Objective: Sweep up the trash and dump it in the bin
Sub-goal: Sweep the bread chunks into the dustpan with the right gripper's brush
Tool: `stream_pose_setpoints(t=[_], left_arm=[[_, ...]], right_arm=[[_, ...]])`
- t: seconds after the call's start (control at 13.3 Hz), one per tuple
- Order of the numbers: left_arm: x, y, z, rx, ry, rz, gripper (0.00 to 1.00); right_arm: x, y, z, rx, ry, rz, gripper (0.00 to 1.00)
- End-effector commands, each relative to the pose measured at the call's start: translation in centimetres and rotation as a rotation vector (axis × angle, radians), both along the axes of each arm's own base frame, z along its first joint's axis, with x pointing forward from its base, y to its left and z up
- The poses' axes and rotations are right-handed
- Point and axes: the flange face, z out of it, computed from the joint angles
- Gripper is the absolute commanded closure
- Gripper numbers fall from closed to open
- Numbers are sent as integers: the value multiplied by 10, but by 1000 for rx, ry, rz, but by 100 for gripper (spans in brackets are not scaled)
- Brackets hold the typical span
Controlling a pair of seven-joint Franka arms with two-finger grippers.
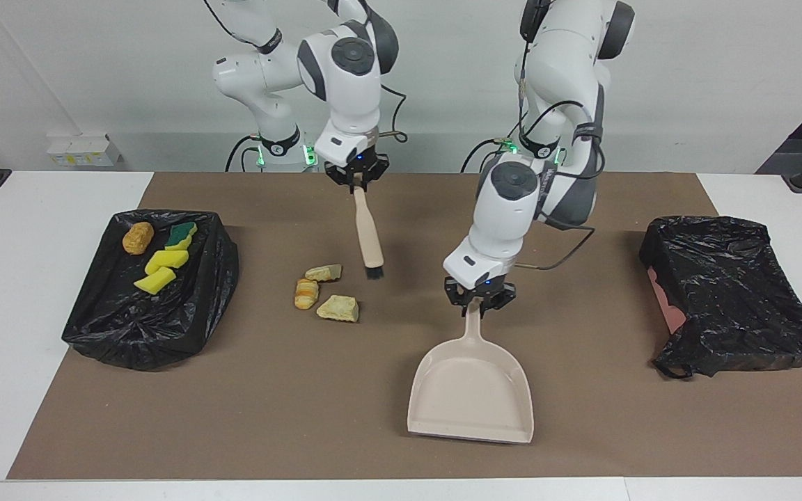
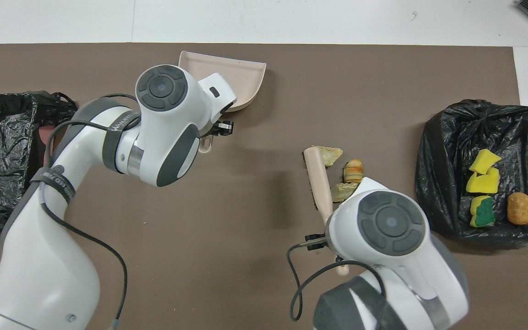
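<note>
Trash [image 1: 324, 292] split: three bread-like chunks on brown mat [image 1: 234, 417] mid-table, just beside brush [image 1: 368, 233] bristles; yellow and green sponge pieces plus brown lump [image 1: 138, 238] in black-lined bin [image 1: 164, 327] at right arm's end. Right gripper [image 1: 357, 182] pinches brush handle. Left gripper [image 1: 477, 306] clamped on dustpan [image 1: 470, 390] handle. Second black-bagged bin [image 1: 735, 299] at left arm's end.

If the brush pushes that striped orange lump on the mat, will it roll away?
Probably a little. The striped lump looks rounded and ridged, so it may roll or wobble rather than slide. It seems small and light, so the brush should move it easily. The flatter chunk beside it might stop it.
</note>
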Motion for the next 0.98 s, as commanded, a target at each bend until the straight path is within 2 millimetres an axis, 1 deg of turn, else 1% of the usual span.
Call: stream_pose_setpoints(t=[0.0,0.08,0.15,0.23,0.3,0.38,0.45,0.53,0.6,0.68,0.75,0.9], left_arm=[[-34,25,8,33,41,-73,100],[-52,30,5,38,47,-120,100],[-69,42,6,40,37,-207,100],[-79,62,5,43,35,-285,100],[-90,73,5,50,45,-336,100],[-101,77,0,55,57,-374,100],[-108,78,-1,61,70,-432,100],[-113,79,-2,70,92,-537,100],[-119,82,-3,78,132,-648,100],[-125,81,-3,82,169,-726,100],[-126,81,-4,82,173,-758,100],[-126,79,-2,81,168,-844,100]], right_arm=[[16,-57,-1,-89,-20,-42,100],[24,-85,-7,-107,-8,-75,100],[26,-107,-15,-125,10,-60,100],[25,-114,-26,-136,24,-48,100],[29,-118,-42,-168,45,-38,100],[36,-123,-57,-178,55,-42,100],[39,-125,-62,-179,58,-44,100],[40,-122,-72,-177,71,-39,100],[45,-119,-88,-171,79,-44,100],[46,-107,-97,-167,78,-39,100],[43,-95,-100,-159,84,-25,100],[43,-78,-118,-138,96,-63,100]])
